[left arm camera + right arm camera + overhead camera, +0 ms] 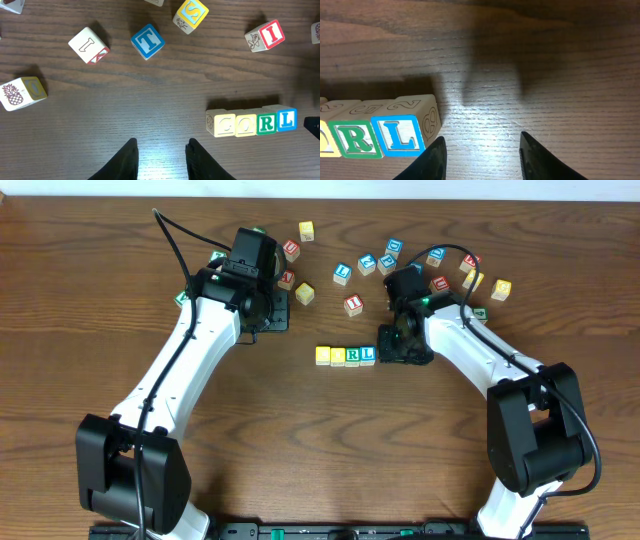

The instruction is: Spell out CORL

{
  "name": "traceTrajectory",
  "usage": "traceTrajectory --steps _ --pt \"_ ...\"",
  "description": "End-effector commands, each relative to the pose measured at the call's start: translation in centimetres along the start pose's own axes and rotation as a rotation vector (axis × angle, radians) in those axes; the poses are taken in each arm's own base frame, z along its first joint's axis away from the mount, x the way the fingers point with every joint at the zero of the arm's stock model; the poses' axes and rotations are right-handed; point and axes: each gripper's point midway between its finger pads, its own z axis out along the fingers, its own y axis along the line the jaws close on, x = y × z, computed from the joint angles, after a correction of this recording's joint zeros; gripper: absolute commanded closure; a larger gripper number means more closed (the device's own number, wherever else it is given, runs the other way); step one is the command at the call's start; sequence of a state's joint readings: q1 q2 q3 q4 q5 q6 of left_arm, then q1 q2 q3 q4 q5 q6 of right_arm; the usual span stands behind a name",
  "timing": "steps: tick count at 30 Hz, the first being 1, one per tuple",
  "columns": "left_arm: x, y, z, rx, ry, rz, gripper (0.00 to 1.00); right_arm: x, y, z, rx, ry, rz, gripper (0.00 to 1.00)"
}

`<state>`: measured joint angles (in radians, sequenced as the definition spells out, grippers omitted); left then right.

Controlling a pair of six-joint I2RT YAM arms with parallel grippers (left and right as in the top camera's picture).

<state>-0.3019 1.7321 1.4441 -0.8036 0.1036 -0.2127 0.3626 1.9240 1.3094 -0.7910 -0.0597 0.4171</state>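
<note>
Four cubes stand in a touching row reading C (220,124), O (245,124), R (266,122), L (286,120) near the table's middle. From above the row runs from the yellow C cube (323,355) through the R cube (352,355) to the L cube (367,354). My right gripper (481,145) is open just right of the L cube (397,135), its left finger (432,160) close beside it, with bare wood between the jaws. My left gripper (161,147) is open over bare wood, left of and behind the row (262,300).
Loose letter cubes lie scattered behind the row: a red I (352,303), a blue-faced cube (342,274), a yellow one (305,293), others toward the far right (500,289). The left wrist view shows a blue T (147,41), a yellow S (191,13) and a pineapple cube (22,92).
</note>
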Motion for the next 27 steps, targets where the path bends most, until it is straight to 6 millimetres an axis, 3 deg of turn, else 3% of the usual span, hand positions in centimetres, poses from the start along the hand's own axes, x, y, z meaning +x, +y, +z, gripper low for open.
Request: traceTrajectory --steps 1,27 --pt "0.67 0.27 0.84 -0.003 0.028 -0.015 0.69 0.48 0.11 0.55 -0.001 0.016 0.012 0.57" --pt "0.43 0.20 0.85 0.000 0.018 -0.014 0.69 0.61 1.02 1.24 -0.062 0.010 -0.021 0.51"
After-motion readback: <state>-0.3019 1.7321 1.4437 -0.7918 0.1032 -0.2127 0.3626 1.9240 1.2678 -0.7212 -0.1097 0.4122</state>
